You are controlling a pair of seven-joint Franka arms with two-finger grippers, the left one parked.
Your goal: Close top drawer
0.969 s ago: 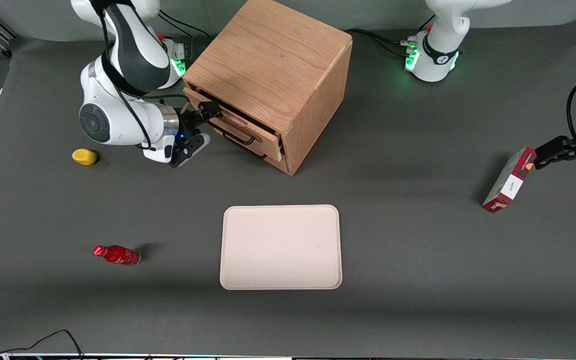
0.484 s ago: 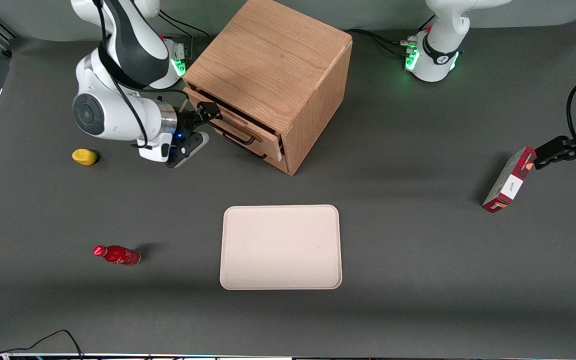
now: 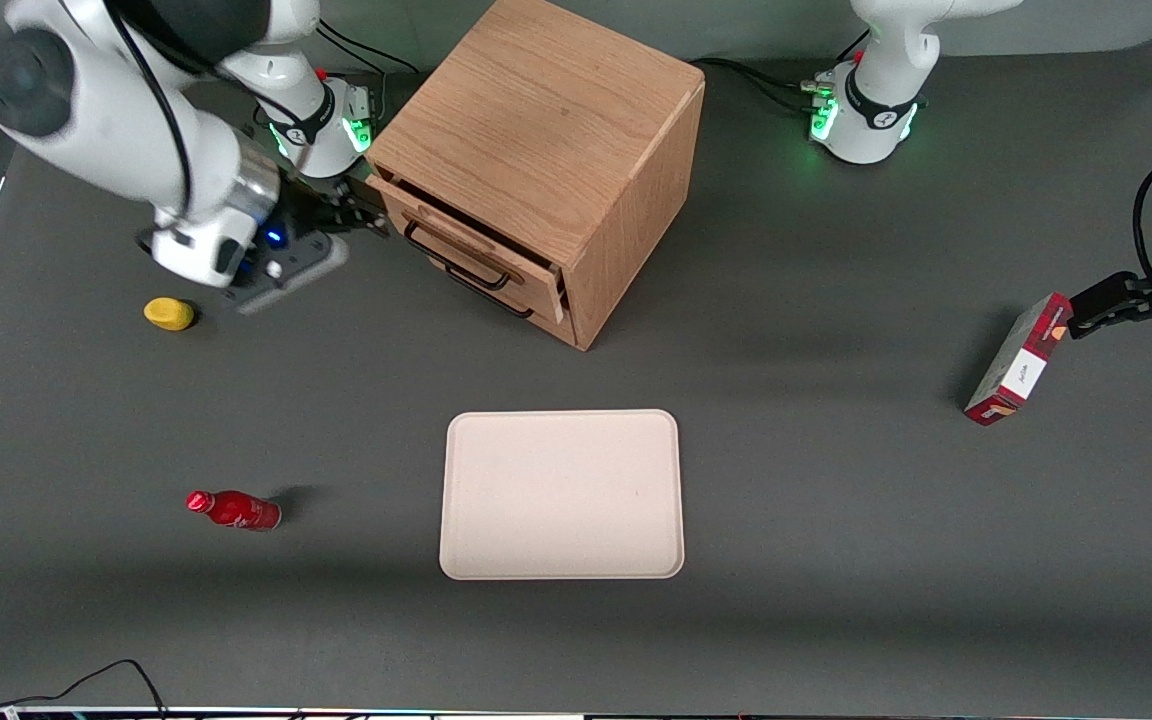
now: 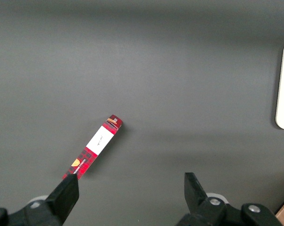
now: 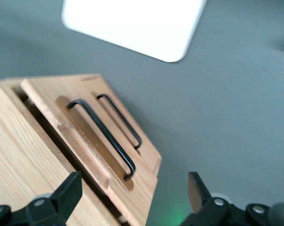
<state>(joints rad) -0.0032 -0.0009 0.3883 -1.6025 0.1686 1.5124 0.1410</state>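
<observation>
The light-oak cabinet (image 3: 546, 130) stands at the back of the table. Its top drawer (image 3: 481, 243) has a flat front and a thin black bar handle (image 3: 441, 250). The front sits close to the cabinet body, with a thin dark gap under the cabinet top. The lower drawer (image 3: 521, 297) sits just under it. My right gripper (image 3: 358, 212) is open and empty. It hovers beside the cabinet's front corner at the working arm's end, apart from the drawer. In the right wrist view the top drawer (image 5: 85, 155) and its handle (image 5: 104, 139) lie between my spread fingertips (image 5: 72, 186).
A yellow object (image 3: 168, 313) and a red bottle (image 3: 234, 510) lie toward the working arm's end. A cream tray (image 3: 561, 493) lies nearer the front camera than the cabinet. A red box (image 3: 1018, 360) stands toward the parked arm's end and shows in the left wrist view (image 4: 92, 148).
My gripper has drawn back from the top drawer's front toward the working arm's end, and the arm has swung up and away. The drawer handle is now uncovered.
</observation>
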